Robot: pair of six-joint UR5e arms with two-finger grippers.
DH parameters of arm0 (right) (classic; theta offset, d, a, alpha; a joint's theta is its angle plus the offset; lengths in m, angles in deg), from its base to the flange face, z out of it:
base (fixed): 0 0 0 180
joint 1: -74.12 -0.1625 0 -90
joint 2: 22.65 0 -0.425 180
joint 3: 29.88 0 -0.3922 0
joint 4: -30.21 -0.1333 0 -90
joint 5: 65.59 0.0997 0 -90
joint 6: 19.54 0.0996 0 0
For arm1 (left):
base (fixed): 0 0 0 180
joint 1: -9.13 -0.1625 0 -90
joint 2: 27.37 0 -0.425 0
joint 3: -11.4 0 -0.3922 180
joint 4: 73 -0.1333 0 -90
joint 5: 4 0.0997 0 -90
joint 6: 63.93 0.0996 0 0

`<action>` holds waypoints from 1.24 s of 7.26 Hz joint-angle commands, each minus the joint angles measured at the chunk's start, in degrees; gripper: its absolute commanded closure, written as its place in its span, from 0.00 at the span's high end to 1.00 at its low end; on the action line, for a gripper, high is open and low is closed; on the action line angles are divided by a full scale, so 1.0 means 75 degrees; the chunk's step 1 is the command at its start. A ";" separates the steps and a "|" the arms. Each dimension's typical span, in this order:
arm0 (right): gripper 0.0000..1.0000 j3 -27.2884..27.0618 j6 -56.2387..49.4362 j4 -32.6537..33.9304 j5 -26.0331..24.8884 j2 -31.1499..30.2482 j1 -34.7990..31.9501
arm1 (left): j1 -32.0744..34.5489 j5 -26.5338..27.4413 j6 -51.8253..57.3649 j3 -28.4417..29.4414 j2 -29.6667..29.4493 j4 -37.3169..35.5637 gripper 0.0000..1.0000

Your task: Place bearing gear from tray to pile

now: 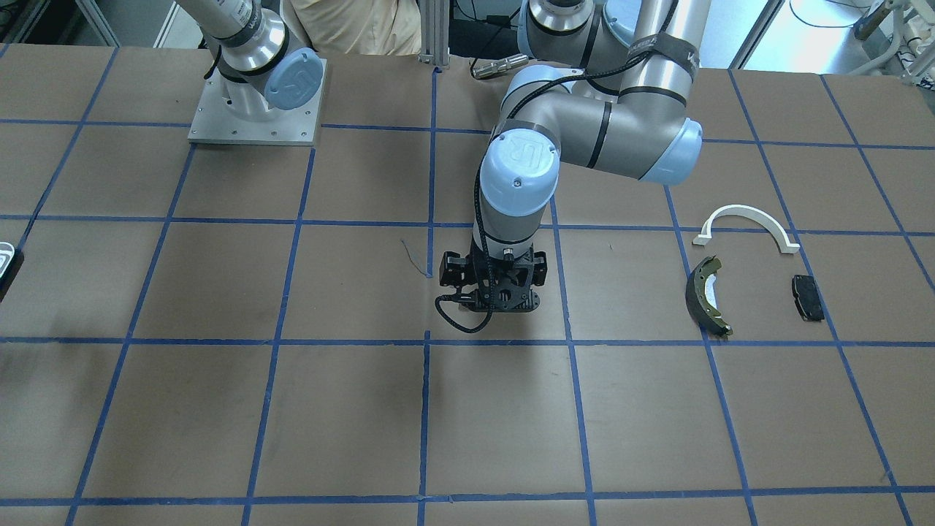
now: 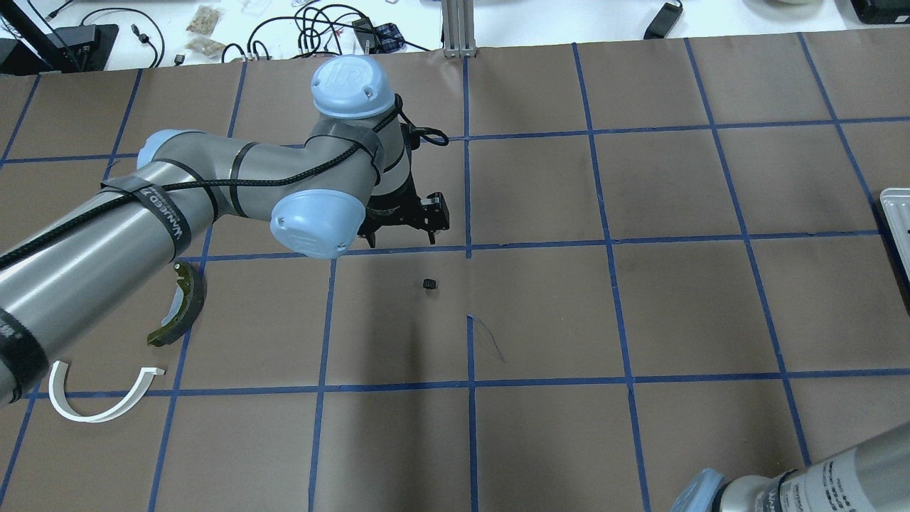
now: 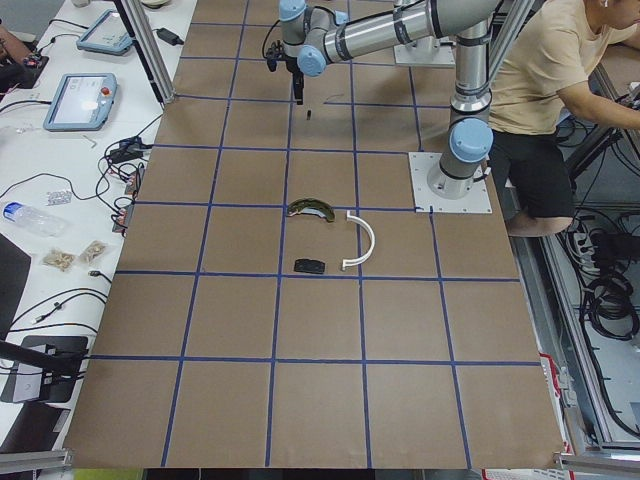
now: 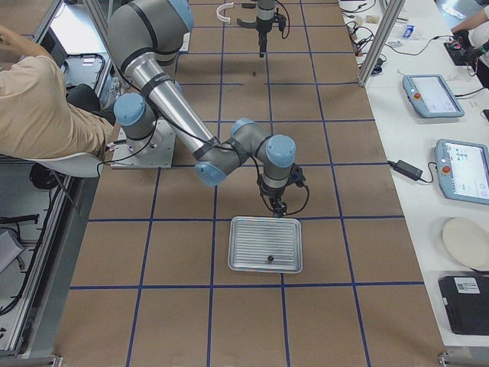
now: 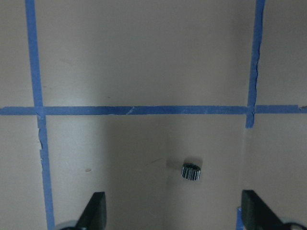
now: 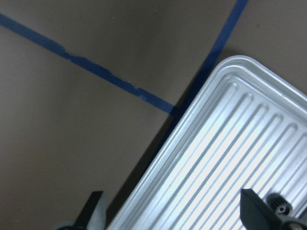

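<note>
A small dark bearing gear (image 2: 429, 284) lies on the brown table near its middle; it also shows in the left wrist view (image 5: 191, 171). My left gripper (image 5: 173, 197) is open and empty and hangs above and just beside it (image 2: 405, 231). A second gear (image 4: 269, 260) lies in the ribbed metal tray (image 4: 266, 245). My right gripper (image 6: 172, 197) is open and empty over the tray's corner. The pile lies apart on my left: an olive-grey brake shoe (image 1: 707, 296), a white arch (image 1: 745, 223) and a black pad (image 1: 807, 296).
Blue tape lines (image 2: 468, 313) grid the table. The right arm's base plate (image 1: 256, 109) stands at the robot's edge. A person (image 3: 545, 90) sits behind the robot. Tablets and cables (image 4: 435, 95) lie on the side benches.
</note>
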 commanded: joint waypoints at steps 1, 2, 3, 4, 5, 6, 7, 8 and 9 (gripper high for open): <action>1.00 0.0249 -0.3463 0.0646 0.0149 0.0638 0.0649 | 0.0056 -0.0049 -0.0130 -0.0425 -0.0332 -0.0670 0.97; 0.99 0.0541 -0.4330 0.0647 0.0242 0.0953 0.0745 | 0.0067 -0.0061 -0.0176 -0.0496 -0.0461 -0.0765 0.94; 0.97 0.0984 -0.4884 0.0624 0.0371 0.1235 0.0827 | 0.0068 -0.0061 -0.0177 -0.0486 -0.0567 -0.0777 0.87; 0.96 0.1360 -0.5307 0.0473 0.0314 0.1516 0.0851 | 0.0068 -0.0073 -0.0177 -0.0474 -0.0672 -0.0847 0.81; 0.94 0.1642 -0.5926 0.0216 0.0256 0.1797 0.0851 | 0.0079 -0.0085 -0.0189 -0.0474 -0.0766 -0.0964 0.79; 0.91 0.1773 -0.6280 0.0156 0.0023 0.2044 0.0979 | 0.0091 -0.0085 -0.0189 -0.0474 -0.0837 -0.0976 0.75; 0.91 0.1855 -0.6319 -0.0077 0.0009 0.2197 0.1166 | 0.0114 -0.0096 -0.0189 -0.0485 -0.0907 -0.0976 0.75; 0.88 0.1937 -0.6331 -0.0103 -0.0026 0.2222 0.1168 | 0.0138 -0.0085 -0.0189 -0.0485 -0.0942 -0.0988 0.75; 0.81 0.1973 -0.6331 -0.0103 -0.0015 0.2245 0.1168 | 0.0231 -0.0085 -0.0200 -0.0485 -0.0966 -0.0988 0.74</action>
